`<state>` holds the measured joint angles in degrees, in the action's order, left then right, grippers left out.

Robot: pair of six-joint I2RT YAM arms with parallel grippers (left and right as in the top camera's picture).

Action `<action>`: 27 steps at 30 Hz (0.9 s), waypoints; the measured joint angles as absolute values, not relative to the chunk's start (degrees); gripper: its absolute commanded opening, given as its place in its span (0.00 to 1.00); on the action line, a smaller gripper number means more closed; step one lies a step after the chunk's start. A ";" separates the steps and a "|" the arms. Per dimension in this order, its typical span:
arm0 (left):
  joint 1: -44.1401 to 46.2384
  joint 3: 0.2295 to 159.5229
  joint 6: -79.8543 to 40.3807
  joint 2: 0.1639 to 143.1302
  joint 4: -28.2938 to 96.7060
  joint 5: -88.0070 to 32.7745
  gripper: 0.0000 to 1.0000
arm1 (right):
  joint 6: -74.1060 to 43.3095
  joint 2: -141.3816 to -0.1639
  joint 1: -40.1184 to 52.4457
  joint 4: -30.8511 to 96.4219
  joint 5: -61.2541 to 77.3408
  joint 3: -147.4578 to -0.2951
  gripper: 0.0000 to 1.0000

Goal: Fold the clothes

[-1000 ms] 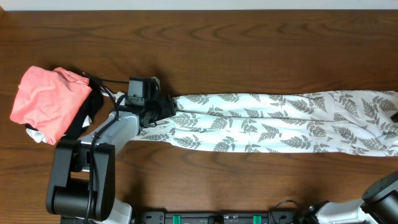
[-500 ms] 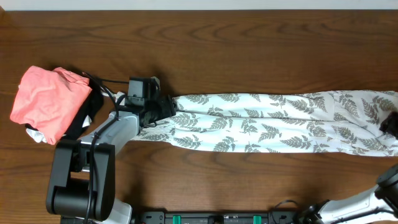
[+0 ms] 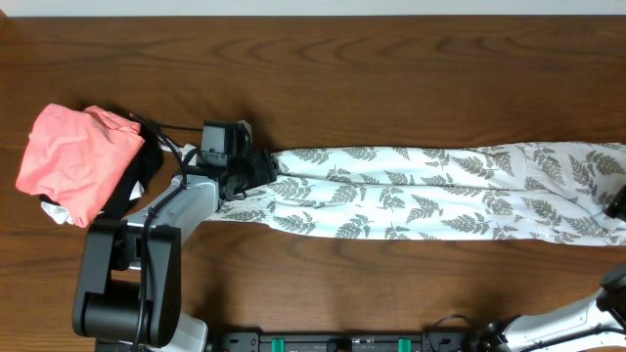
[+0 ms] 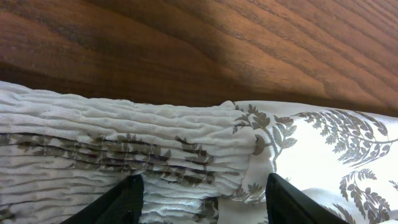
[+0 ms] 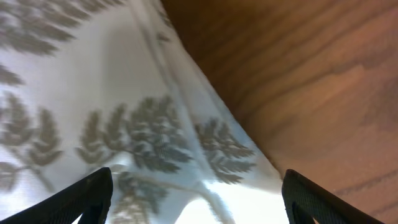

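- Seeing thin white fabric garment with grey fern-leaf print (image 3: 430,191) lying flat and stretched out on dark brown wooden table (image 3: 342,68), running from centre-left to the right edge of the overhead frame.
- Seeing left gripper (image 3: 245,168) sitting over that garment's left end, on the gathered ribbed band. Fingers (image 4: 127,199) standing apart in the wrist view, cloth lying flat between them, no pinch showing.
- Seeing right gripper (image 5: 199,193) over the garment's right end, by its border, fingers spread wide, clamping nothing.
- Seeing salmon-pink folded garment (image 3: 73,156) resting on black cloth (image 3: 142,176) at frame left, apart from the printed garment.
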<state>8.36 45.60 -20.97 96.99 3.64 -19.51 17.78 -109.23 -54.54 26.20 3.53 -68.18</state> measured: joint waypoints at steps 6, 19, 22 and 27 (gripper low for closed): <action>8.36 45.60 -20.97 96.99 3.64 -19.51 0.64 | 17.85 -110.67 -55.42 26.04 3.25 -68.18 0.83; 8.36 45.60 -20.97 96.99 3.66 -19.51 0.64 | 17.85 -113.21 -55.59 24.32 5.23 -68.90 0.83; 8.36 45.60 -20.97 96.99 3.68 -19.51 0.64 | 17.85 -113.38 -55.59 23.73 5.89 -68.90 0.82; 8.36 45.60 -20.97 96.99 3.68 -19.51 0.64 | 17.85 -113.73 -55.59 22.81 7.16 -68.90 0.81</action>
